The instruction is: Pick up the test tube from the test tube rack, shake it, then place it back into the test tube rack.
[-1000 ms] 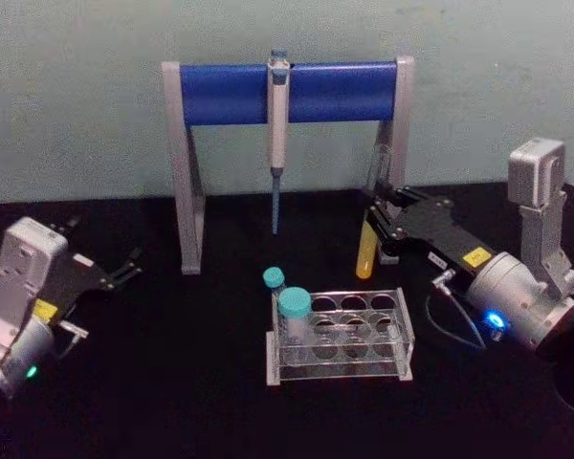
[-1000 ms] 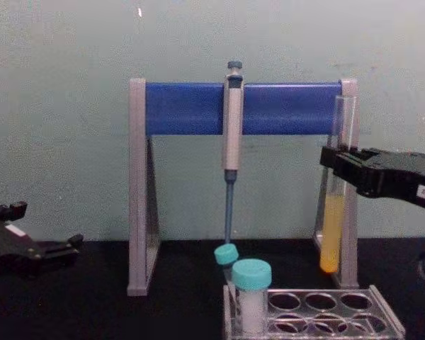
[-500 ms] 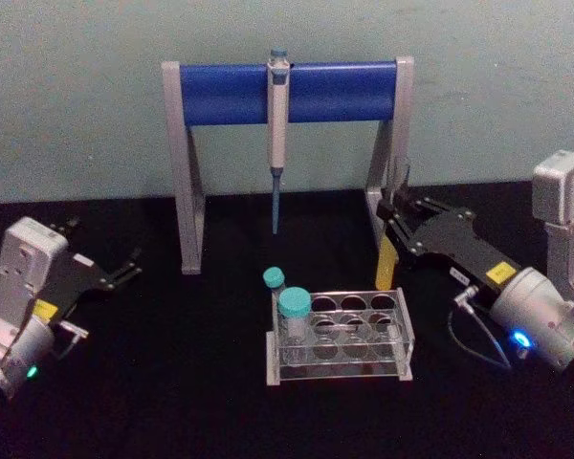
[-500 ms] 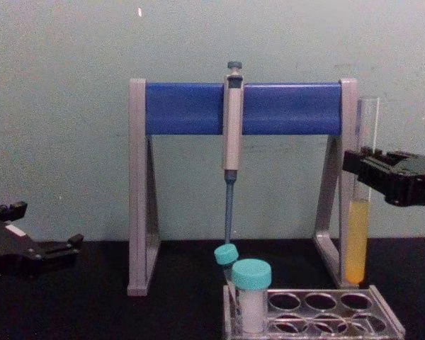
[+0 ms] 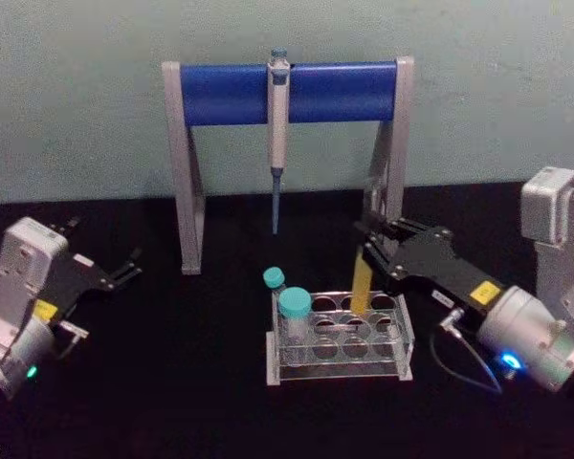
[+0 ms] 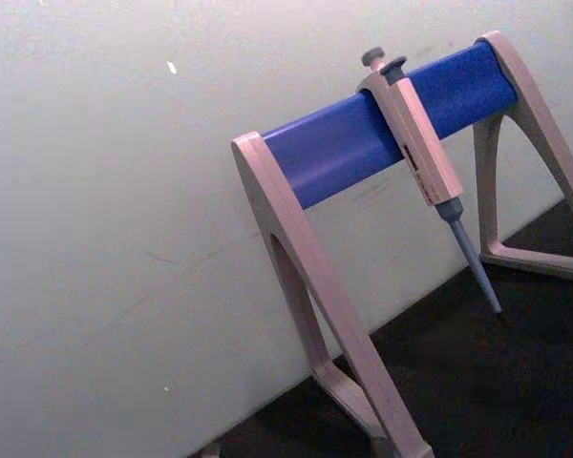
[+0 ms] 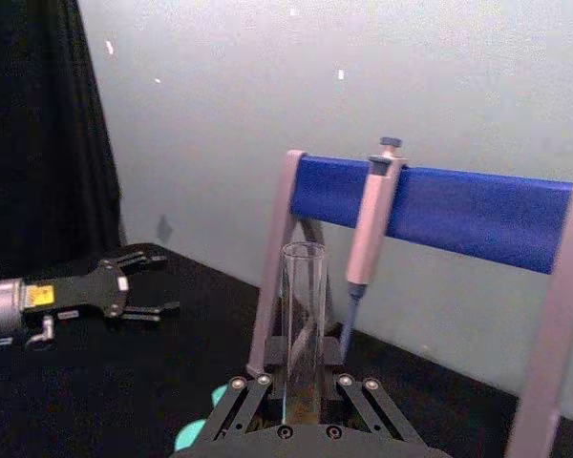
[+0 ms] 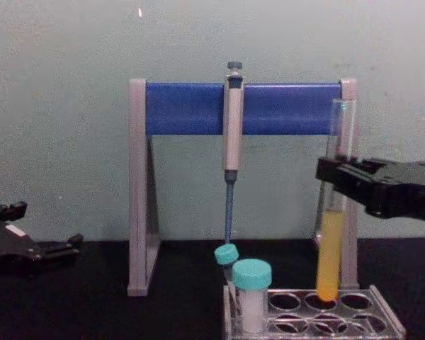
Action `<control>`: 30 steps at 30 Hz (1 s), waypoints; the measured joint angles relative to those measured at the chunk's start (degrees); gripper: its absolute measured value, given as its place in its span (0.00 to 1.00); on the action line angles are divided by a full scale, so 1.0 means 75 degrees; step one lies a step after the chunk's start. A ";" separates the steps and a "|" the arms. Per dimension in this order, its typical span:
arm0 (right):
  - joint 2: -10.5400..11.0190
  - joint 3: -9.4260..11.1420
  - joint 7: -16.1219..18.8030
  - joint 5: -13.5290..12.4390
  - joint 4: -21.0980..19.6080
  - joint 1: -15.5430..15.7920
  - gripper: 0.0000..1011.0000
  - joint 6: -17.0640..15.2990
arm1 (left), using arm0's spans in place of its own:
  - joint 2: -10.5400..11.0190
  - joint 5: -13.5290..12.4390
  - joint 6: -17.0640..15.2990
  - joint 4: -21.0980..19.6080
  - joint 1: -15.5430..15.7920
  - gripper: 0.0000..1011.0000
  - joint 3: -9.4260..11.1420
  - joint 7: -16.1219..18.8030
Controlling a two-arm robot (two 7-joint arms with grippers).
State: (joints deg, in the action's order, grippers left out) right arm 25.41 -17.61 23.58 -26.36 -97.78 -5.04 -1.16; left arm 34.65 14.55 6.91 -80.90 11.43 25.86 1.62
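**Head view.** Shows the right pincer clamped on the test tube, gripping the clear glass above the yellow-orange liquid. Places the tube upright, its lower end at a back-row hole of the test tube rack on the black bench. Shows the left pincer parked at far left, low over the bench, fingers apart, well apart from the rack. Also sets two teal-capped tubes at the rack's left end, and the pipette hanging on the blue-barred stand behind.

**Chest view.** Adds the side-on height: tube tip level with the rack's top plate, at the mouth of a hole; cannot tell whether it is inside. Puts the liquid column below the pincer and bare glass above it, reaching up to the blue bar.

**Right wrist view.** Looks along the pincer: open tube mouth standing between the two fingers; left pincer farther off, spread.

**Left wrist view.** Gives stand and pipette against the wall, above a strip of dark bench.
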 joint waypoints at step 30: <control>-0.0489 -0.0263 0.0055 0.0016 0.1605 -0.1306 0.22 0.0390 | 0.0000 0.0000 0.0000 0.0000 0.0000 1.00 0.0000 0.0000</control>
State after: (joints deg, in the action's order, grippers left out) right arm 21.75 -19.58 23.98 -26.24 -85.74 -14.84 1.77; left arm 34.65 14.55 6.91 -80.90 11.43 25.86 1.62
